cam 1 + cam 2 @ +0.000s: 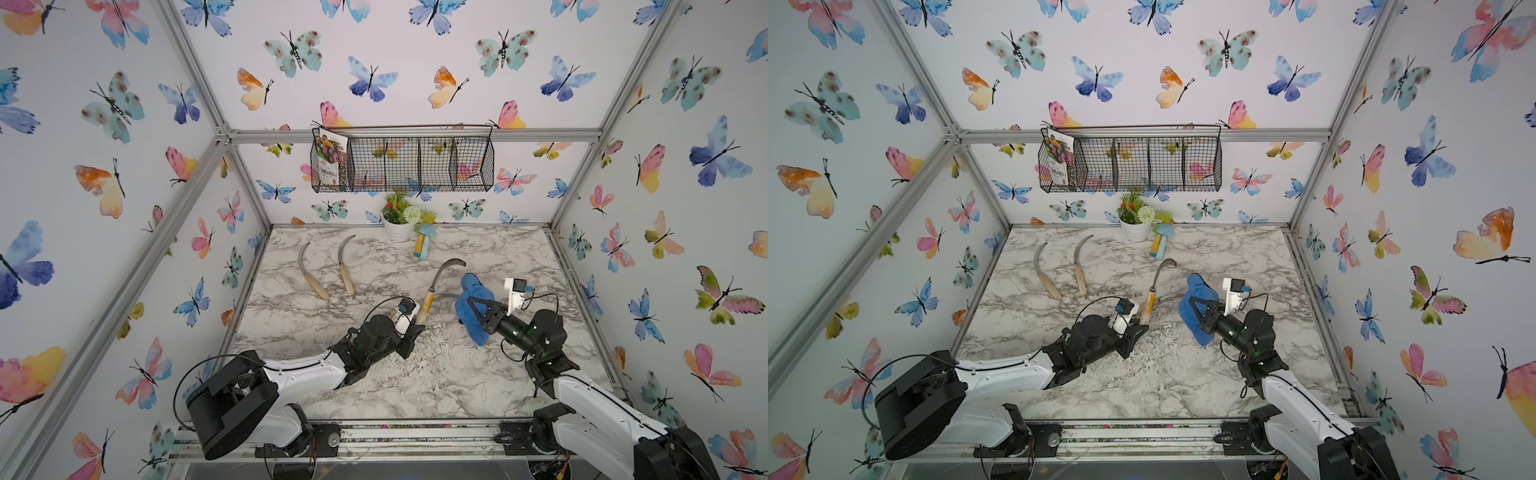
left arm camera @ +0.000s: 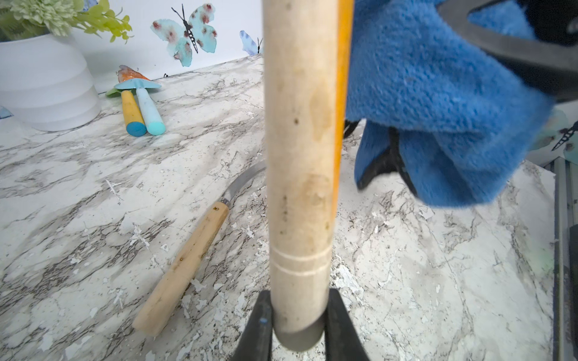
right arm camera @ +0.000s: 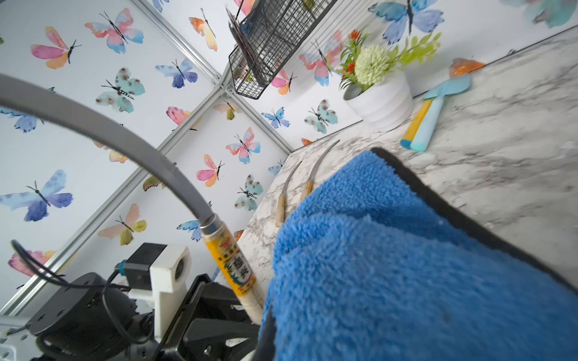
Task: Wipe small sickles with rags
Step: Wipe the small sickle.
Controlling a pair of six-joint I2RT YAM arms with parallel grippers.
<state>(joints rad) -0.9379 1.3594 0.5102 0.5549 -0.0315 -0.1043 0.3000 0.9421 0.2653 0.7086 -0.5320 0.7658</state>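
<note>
Small sickle (image 1: pixel 428 301) stands blade-up over the middle of the marble table (image 1: pixel 374 386), its wooden butt pinched in the left gripper (image 2: pixel 297 322), apparently to present the blade; blue rag (image 1: pixel 478 332) hangs bunched just beside it, clamped in the right gripper (image 1: pixel 1198 307); contact with steel cannot be told; a lying sickle (image 2: pixel 184 268) rests beneath, blade partly hidden behind the held handle; an outer sickle (image 1: pixel 316 287) and inner sickle (image 1: pixel 347 284) wait far left.
</note>
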